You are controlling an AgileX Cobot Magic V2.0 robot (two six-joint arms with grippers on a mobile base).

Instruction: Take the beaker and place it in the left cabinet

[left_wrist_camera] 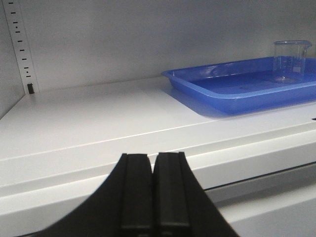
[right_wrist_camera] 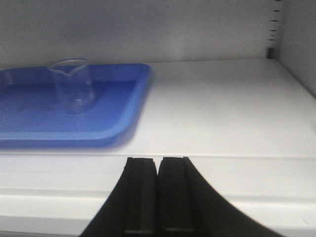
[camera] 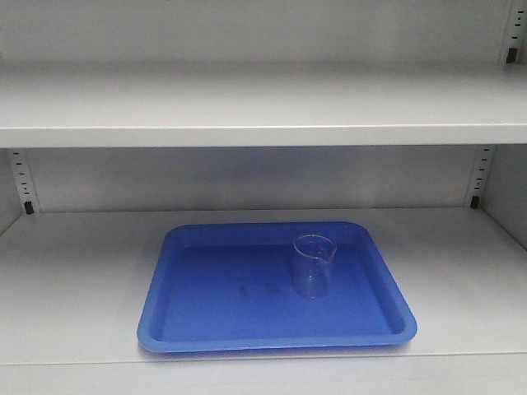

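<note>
Beaker duty at the cabinet front: the black left gripper (left_wrist_camera: 153, 197) and black right gripper (right_wrist_camera: 158, 197) sit with jaws pressed together, holding nothing, just before the shelf edge. Beyond them, the small clear glass beaker (camera: 314, 266) stands upright on a blue rectangular plastic tray (camera: 206, 329) on the lower shelf of the pale grey-white cabinet (camera: 74, 280), slotted peg strips (camera: 22, 181) behind.

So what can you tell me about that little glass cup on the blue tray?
The beaker is small, clear, see-through glass, round like a tube, with a pouring lip at its rim. It looks empty. It stands upright on the blue tray, right of the tray's middle, touching only the tray's floor. The tray lies on the cabinet's lower shelf. Neither gripper touches it.
</note>
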